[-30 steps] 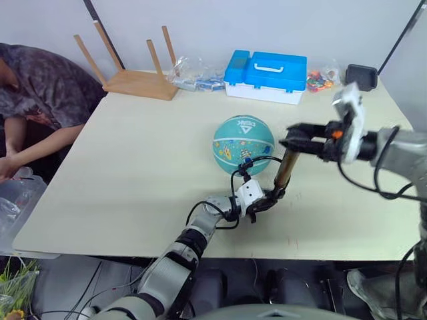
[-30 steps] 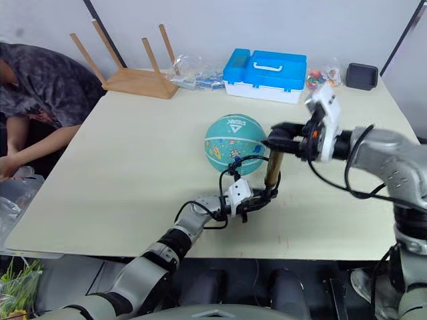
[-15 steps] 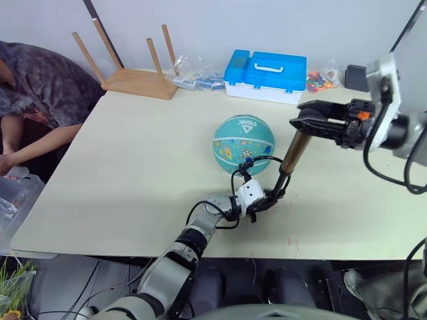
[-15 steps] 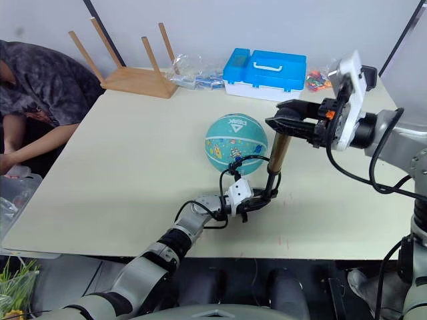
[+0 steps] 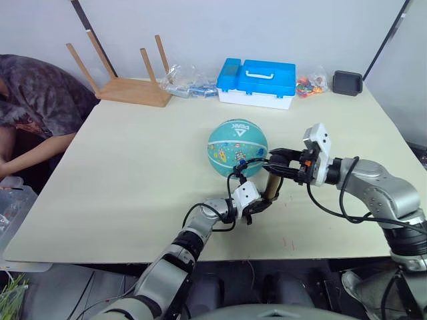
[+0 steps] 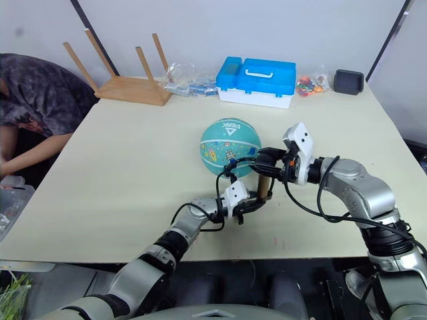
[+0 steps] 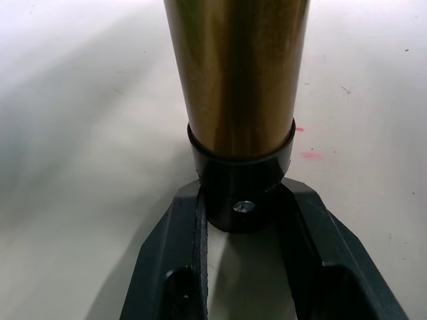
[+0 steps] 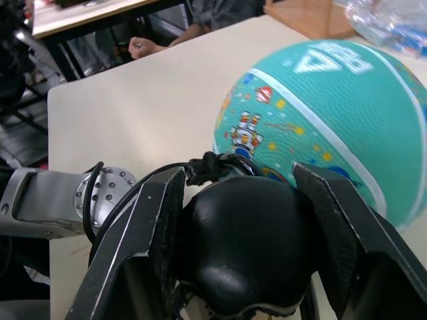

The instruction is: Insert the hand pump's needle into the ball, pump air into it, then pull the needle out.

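Observation:
The teal ball (image 5: 237, 147) rests mid-table. Just in front of it and to its right the hand pump (image 5: 269, 187) stands upright, showing little of its bronze cylinder (image 7: 237, 73). My left gripper (image 7: 243, 215) is shut on the pump's black bottom cap, low on the table (image 5: 133, 167). From the right, my right gripper (image 8: 243, 220) is shut on the black handle (image 8: 243, 250) on top. The thin black hose (image 5: 251, 162) loops from the pump to the ball's near side. The needle at its tip is too small to make out.
A blue and white box (image 5: 257, 81), clear bags (image 5: 187, 80), small colourful pieces (image 5: 308, 83) and a black item (image 5: 347, 82) line the far edge. An upturned wooden stool (image 5: 127, 87) lies far left. A person (image 5: 33, 107) sits by the left edge.
My right gripper raised the handle, then pressed it down close to the cylinder. The left gripper kept hold of the base. The camera view has shifted slightly.

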`<state>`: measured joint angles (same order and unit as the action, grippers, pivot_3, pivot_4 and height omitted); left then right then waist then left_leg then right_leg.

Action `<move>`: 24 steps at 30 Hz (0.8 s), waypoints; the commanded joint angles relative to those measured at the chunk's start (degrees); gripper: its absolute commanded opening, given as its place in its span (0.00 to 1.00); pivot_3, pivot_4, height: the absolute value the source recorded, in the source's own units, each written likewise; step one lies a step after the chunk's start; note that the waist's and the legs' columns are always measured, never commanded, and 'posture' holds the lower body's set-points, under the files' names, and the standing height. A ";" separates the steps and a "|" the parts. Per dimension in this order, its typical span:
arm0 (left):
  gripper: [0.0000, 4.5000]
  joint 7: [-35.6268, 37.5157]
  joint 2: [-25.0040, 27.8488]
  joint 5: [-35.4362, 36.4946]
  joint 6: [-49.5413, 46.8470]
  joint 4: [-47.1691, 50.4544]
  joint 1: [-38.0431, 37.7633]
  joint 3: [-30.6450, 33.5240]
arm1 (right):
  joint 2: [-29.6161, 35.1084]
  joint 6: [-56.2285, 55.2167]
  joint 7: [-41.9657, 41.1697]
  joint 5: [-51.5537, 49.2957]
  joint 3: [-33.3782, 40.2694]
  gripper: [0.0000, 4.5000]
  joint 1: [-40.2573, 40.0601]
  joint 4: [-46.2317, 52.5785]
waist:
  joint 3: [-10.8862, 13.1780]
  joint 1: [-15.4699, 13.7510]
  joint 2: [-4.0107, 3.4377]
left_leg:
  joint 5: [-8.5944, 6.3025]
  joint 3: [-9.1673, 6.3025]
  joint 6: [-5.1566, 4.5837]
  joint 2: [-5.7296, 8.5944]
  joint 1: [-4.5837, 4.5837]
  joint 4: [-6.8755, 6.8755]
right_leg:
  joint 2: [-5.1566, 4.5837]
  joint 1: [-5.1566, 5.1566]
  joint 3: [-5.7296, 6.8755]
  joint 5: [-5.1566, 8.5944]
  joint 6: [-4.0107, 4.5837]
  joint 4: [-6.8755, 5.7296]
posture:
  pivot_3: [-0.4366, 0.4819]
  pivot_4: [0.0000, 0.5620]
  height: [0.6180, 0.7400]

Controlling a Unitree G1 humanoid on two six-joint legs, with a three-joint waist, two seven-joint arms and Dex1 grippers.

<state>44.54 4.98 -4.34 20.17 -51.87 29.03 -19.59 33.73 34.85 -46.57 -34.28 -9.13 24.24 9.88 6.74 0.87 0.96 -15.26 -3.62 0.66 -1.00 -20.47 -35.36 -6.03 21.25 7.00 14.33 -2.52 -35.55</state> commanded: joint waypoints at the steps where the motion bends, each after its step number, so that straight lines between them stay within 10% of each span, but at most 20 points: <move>1: 0.21 -0.37 2.69 -3.39 -5.13 -7.83 -4.81 -1.08 | 0.89 3.58 -0.14 4.28 -3.33 0.46 -2.16 -4.35 | 0.00 0.01 0.01 | 0.00 0.00 0.01 -0.02 0.00 0.00 | 0.00 0.00 -0.01 0.00 0.00 0.00 | 0.48 0.27 1.00; 24: 0.21 -0.49 1.59 -4.05 -4.98 -8.95 -4.39 -1.65 | 13.35 28.99 6.79 -24.71 23.61 0.46 19.91 9.90 | 1.61 -1.64 -0.32 | 0.02 -0.13 -0.03 0.28 -0.38 -0.22 | -0.13 0.42 0.03 -0.07 0.05 0.00 | 0.48 0.27 1.00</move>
<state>45.90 3.74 -4.16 20.34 -50.49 30.08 -19.79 45.92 65.03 -40.55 -58.50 10.87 42.68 17.70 8.35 -0.77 0.64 -15.24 -3.76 0.63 -0.72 -20.85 -35.58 -6.17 21.67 7.03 14.26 -2.47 -35.55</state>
